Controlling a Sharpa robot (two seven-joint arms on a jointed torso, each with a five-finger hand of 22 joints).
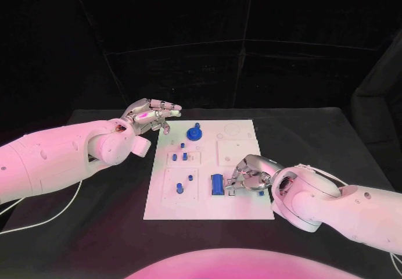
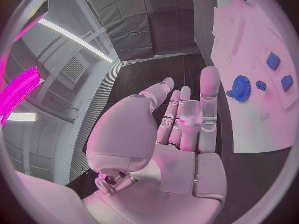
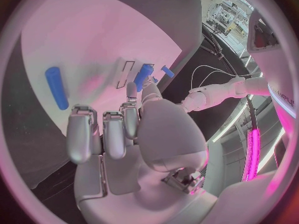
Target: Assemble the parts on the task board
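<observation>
Hovering right hand [image 1: 248, 176], fingers curled

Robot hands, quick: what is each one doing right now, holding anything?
Left robot hand: open, fingers spread, holding nothing.
Right robot hand: fingers curled over the task board; cannot tell whether it holds a part.

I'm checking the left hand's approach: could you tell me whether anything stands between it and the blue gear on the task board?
Only a small blue part does. The left hand hovers open past the far left corner of the task board, and the blue gear stands just beside it. In the left wrist view only black table, white board and a small blue part separate fingers from gear.
</observation>
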